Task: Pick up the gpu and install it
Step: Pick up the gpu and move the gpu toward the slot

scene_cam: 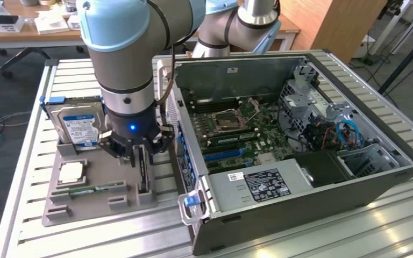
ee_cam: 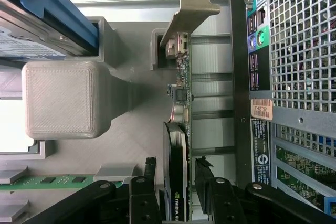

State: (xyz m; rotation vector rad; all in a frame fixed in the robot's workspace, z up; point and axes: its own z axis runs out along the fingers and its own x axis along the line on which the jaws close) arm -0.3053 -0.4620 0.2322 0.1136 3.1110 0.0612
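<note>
While the big grey robot arm with light-blue joint caps (scene_cam: 124,59) stands pretty much vertical, wrist pointing straight down, its black two-finger gripper (scene_cam: 142,160) sits low over the grey 3D-printed plastic holder tray (scene_cam: 84,208) on the ribbed aluminium table (scene_cam: 20,177).

The gpu (scene_cam: 144,180), a thin black card with a green circuit board, stands on its edge in a slot at the side of the tray nearest the open dark grey computer case (scene_cam: 314,207). From the wrist view the gripper (ee_cam: 176,163) straddles the gpu (ee_cam: 177,140): one black finger (ee_cam: 150,174) on each face, slim gaps both sides, so it looks released, not clamped yet. The card's silver metal bracket (ee_cam: 191,11) is at the far end from the fingers.

Also on the tray: a silver hard drive with a blue-white label (scene_cam: 81,126) standing behind the gripper, and a narrow green memory stick (scene_cam: 92,189) standing on its long edge toward the exterior view's left.
</note>
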